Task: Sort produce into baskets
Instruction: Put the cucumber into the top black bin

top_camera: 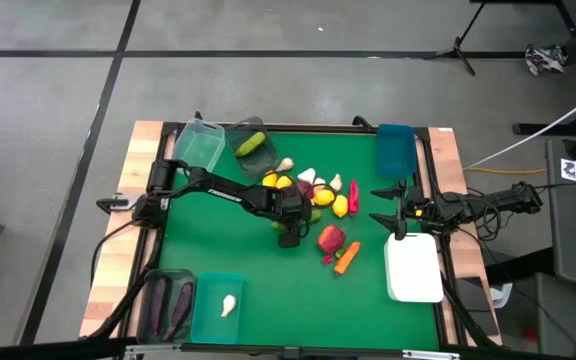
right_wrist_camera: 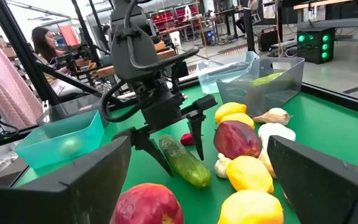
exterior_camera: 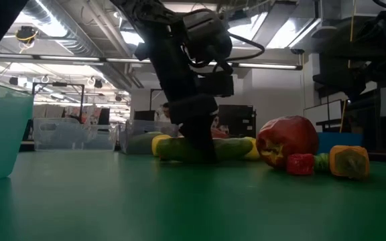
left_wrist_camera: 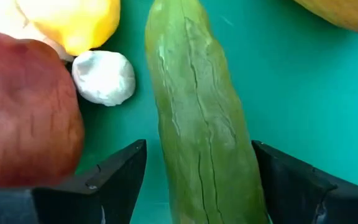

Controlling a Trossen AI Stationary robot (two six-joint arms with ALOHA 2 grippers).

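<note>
My left gripper is open and low over the green mat, at the near side of the produce pile. Its two fingers stand on either side of a green cucumber that lies flat on the mat; the right wrist view also shows the cucumber between them. Beside it lie a white garlic bulb, a lemon and a red fruit. My right gripper is open and empty at the mat's right side, pointing at the pile.
A clear tub, a smoky tub holding a cucumber and a blue tub stand along the far edge. A grey tub with eggplants and a teal tub with garlic stand near left. A white tray lies right. A red fruit and a carrot lie nearer.
</note>
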